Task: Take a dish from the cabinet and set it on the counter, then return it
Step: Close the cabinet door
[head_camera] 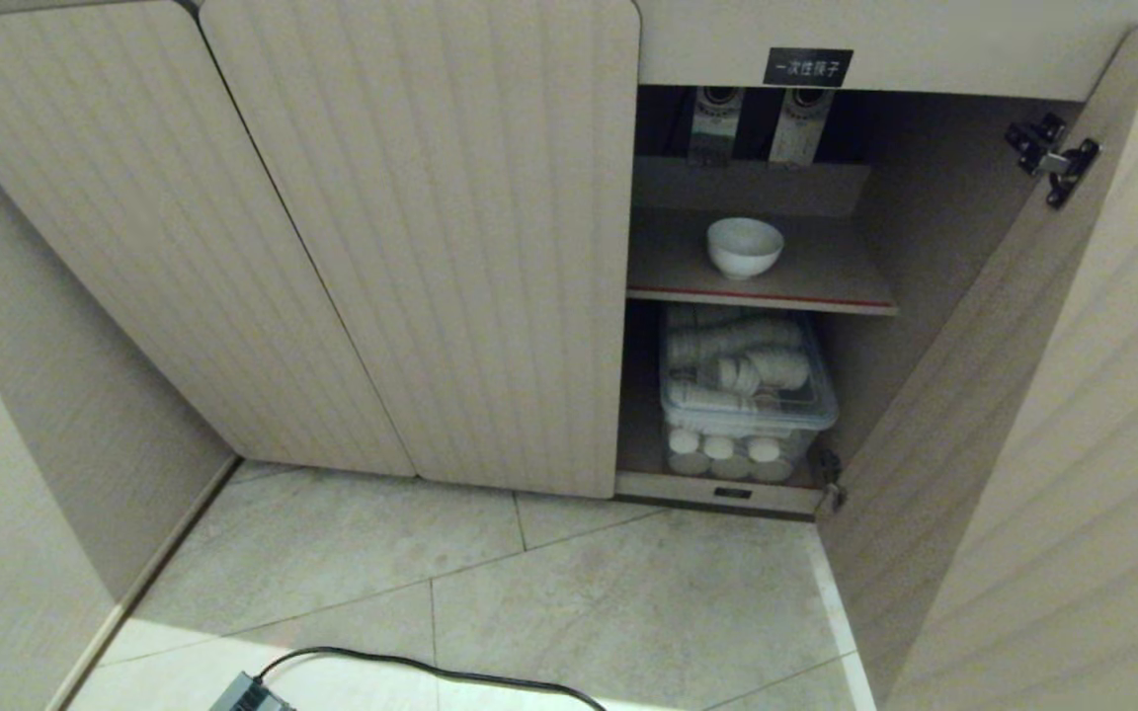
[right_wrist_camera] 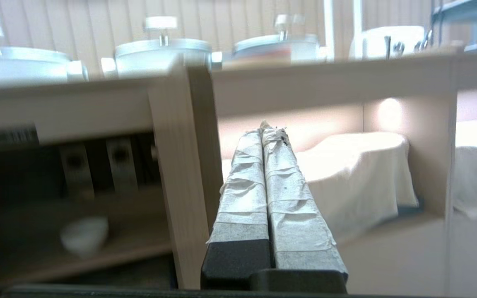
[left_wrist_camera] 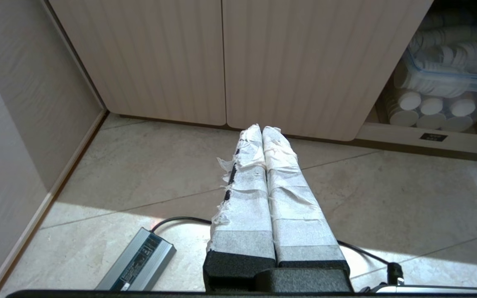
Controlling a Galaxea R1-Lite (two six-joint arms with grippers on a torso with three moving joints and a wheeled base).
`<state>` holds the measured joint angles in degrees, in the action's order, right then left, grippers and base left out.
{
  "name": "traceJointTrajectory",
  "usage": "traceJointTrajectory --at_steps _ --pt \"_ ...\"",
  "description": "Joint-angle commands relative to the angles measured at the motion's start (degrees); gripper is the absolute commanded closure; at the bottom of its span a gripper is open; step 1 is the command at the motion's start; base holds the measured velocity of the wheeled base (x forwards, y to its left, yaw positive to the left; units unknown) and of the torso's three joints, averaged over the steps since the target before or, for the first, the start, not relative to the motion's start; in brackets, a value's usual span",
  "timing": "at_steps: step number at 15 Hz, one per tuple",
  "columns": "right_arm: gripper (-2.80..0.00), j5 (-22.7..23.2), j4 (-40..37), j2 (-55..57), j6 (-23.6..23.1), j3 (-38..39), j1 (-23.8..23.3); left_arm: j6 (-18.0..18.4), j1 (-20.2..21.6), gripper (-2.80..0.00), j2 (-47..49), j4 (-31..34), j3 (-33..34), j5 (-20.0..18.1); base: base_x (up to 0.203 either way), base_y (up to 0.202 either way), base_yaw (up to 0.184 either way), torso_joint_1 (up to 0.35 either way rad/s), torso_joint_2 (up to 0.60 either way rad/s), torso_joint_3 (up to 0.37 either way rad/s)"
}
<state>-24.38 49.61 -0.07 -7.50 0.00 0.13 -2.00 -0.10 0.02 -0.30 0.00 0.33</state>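
Everything here is placed off the open cabinet [head_camera: 757, 286] compartment, going left to right. Furthest left of it, down by the floor tiles in front of the two closed ribbed doors [head_camera: 431, 247], the left gripper [left_wrist_camera: 262, 129] is parked, taped fingers pressed together with nothing between them. A grey power brick [left_wrist_camera: 139, 265] with its black cable is lying on the tiles just beside that gripper.

In the compartment itself, the white bowl [head_camera: 745, 246] is sat upright on the red-edged shelf [head_camera: 762, 294], alone, roughly mid-shelf. Below the shelf, a clear lidded plastic bin [head_camera: 747, 395] packed with small white cups is stored. Above the opening, a small black label [head_camera: 807, 66] is fixed.

To the right of the opening, past the swung-out door [head_camera: 1023, 395], the right gripper [right_wrist_camera: 268, 130] is held, clenched tight and empty, aimed outside the cabinet beyond the door's edge. In the right wrist view, the bowl [right_wrist_camera: 84, 236] is seen off to the cabinet side of the fingers and lower, well apart. Being round, it has no long axis to line up with. The right arm looks nearer, so swinging back toward the opening and releasing the fingers is probably needed first.
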Motion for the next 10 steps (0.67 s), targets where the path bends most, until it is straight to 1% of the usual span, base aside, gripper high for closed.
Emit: traceJointTrajectory --at_steps 1,5,7,10 --pt "0.0 -1.2 1.2 0.1 -0.2 0.0 0.0 0.0 0.0 0.0 0.0 0.0 0.0 0.0 0.0 0.0 0.0 0.0 0.0 0.0" --pt "0.0 -1.7 0.8 1.1 -1.4 -0.1 -0.1 0.0 0.0 0.0 0.0 0.0 0.0 -0.1 0.0 0.0 0.0 0.0 0.0 0.0" --pt "0.0 -3.1 0.7 2.8 -2.4 -1.2 -0.1 0.0 0.0 0.0 0.0 0.0 0.0 0.0 0.0 0.0 0.0 0.0 0.0 0.0" --pt "0.0 -3.6 -1.3 2.8 -2.6 -2.9 -0.1 0.0 0.0 0.0 0.0 0.0 0.0 0.0 0.0 0.0 0.0 0.0 0.0 0.0"
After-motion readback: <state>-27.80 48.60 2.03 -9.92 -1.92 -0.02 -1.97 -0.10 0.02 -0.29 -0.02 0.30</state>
